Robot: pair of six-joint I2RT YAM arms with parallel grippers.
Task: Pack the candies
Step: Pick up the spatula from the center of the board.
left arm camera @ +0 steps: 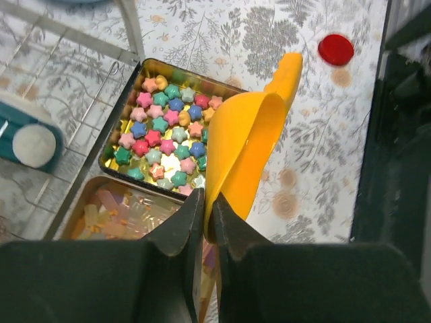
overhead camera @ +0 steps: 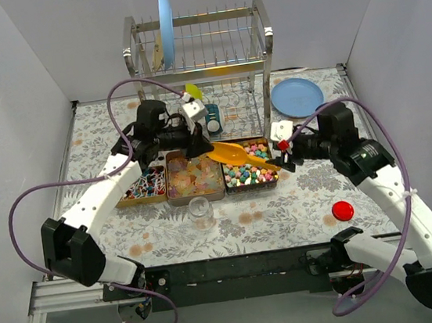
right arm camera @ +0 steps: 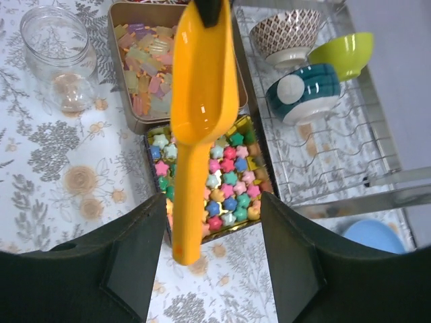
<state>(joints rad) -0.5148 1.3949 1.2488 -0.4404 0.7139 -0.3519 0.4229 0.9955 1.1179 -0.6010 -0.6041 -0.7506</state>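
The candies lie in three open tins: red, white and blue ones [overhead camera: 144,187] on the left, pale orange-pink ones [overhead camera: 194,176] in the middle, bright star-shaped ones [overhead camera: 249,175] on the right. My left gripper [overhead camera: 202,143] is shut on the bowl rim of the orange-yellow scoop [overhead camera: 235,154], holding it above the star candies [left arm camera: 165,134]. The pinch shows in the left wrist view [left arm camera: 209,215]. My right gripper [overhead camera: 286,155] is open. In the right wrist view, the scoop's handle [right arm camera: 188,229] hangs between its spread fingers [right arm camera: 212,202] without touching them. The scoop's bowl looks empty.
An empty glass jar [overhead camera: 201,210] stands in front of the middle tin. A red round lid [overhead camera: 343,210] lies at the right front. A dish rack [overhead camera: 198,49] with bowls [right arm camera: 303,91] stands behind the tins, with a blue plate [overhead camera: 297,96] to its right.
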